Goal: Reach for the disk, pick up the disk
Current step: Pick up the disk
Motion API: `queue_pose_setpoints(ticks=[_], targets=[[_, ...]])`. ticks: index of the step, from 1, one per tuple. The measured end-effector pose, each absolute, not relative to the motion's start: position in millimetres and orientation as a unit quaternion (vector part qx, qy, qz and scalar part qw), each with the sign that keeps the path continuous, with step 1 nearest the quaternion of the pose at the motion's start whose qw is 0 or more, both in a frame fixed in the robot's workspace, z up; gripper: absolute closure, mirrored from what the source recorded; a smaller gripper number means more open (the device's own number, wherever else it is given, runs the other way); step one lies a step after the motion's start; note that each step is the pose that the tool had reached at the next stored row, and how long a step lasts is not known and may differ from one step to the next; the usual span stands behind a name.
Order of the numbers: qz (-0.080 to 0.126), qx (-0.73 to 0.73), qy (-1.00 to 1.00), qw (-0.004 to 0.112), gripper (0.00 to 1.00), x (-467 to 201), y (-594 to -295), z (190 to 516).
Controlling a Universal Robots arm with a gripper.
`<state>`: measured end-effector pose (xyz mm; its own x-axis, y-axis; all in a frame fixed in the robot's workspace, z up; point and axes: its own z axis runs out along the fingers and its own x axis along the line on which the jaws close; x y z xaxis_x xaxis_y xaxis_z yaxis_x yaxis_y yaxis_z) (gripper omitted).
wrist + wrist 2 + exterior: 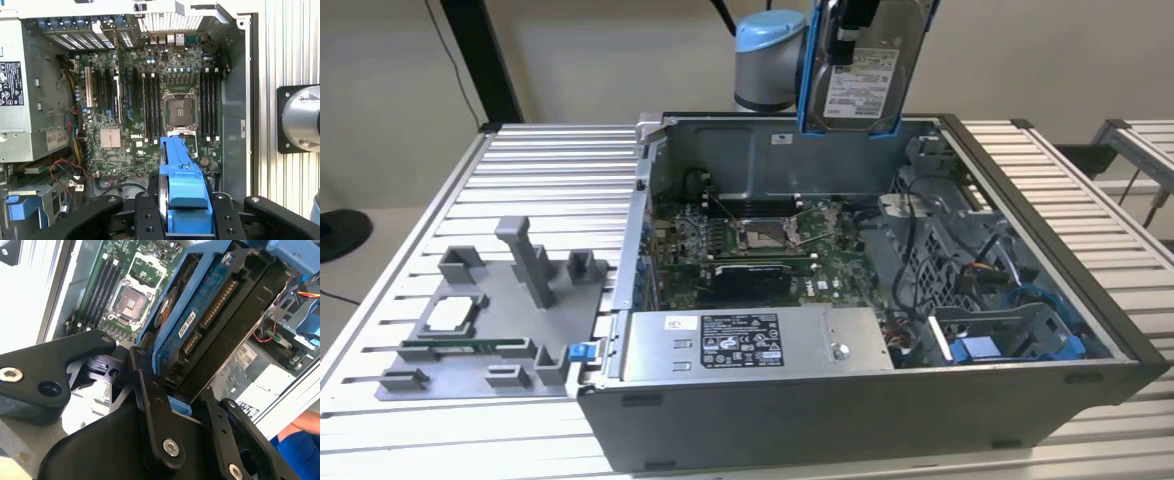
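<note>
The disk (865,80) hangs upright above the back wall of the open computer case (854,410). It shows its silver face, white label and blue frame in the exterior view. My gripper (858,28) is shut on its top end. In the second wrist view the disk's (200,315) blue circuit side and connector stand between my black fingers (145,385). In the first wrist view its blue frame (182,180) sits clamped in my gripper (182,212), high over the motherboard (150,100).
Inside the case are the processor socket (761,236), a grey power supply box (747,345) with a sticker, and blue drive bays (1014,340). A grey fixture plate (480,330) holding a small square chip lies at the exterior view's left. A blue sleeve (300,445) is beside the case.
</note>
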<state>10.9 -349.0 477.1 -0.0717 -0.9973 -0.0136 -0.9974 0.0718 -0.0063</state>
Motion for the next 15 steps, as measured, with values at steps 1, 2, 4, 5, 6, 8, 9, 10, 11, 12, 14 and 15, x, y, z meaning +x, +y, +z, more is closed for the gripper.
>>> queue_pose_setpoints(ticks=[1,2,4,5,6,8,9,10,11,12,14,15], targets=[[0.002,-0.681,0.732,0.007,1.00,10.9,-349.0,477.1],[0.002,-0.681,0.732,0.007,1.00,11.1,-349.0,477.1],[0.002,-0.681,0.732,0.007,1.00,11.6,-349.2,476.8],[0.002,-0.681,0.732,0.007,1.00,11.8,-349.4,476.7],[0.002,-0.681,0.732,0.007,1.00,12.3,-349.7,476.6],[0.002,-0.681,0.732,0.007,1.00,13.2,-350.4,476.6],[0.002,-0.681,0.732,0.007,1.00,13.7,-351.0,476.5],[0.002,-0.681,0.732,0.007,1.00,14.3,-351.5,476.5],[0.002,-0.681,0.732,0.007,1.00,14.7,-351.9,476.4],[0.002,-0.681,0.732,0.007,1.00,15.3,-352.4,476.4],[0.002,-0.681,0.732,0.007,1.00,16.4,-353.4,476.3],[0.002,-0.681,0.732,0.007,1.00,16.9,-353.9,476.2]])
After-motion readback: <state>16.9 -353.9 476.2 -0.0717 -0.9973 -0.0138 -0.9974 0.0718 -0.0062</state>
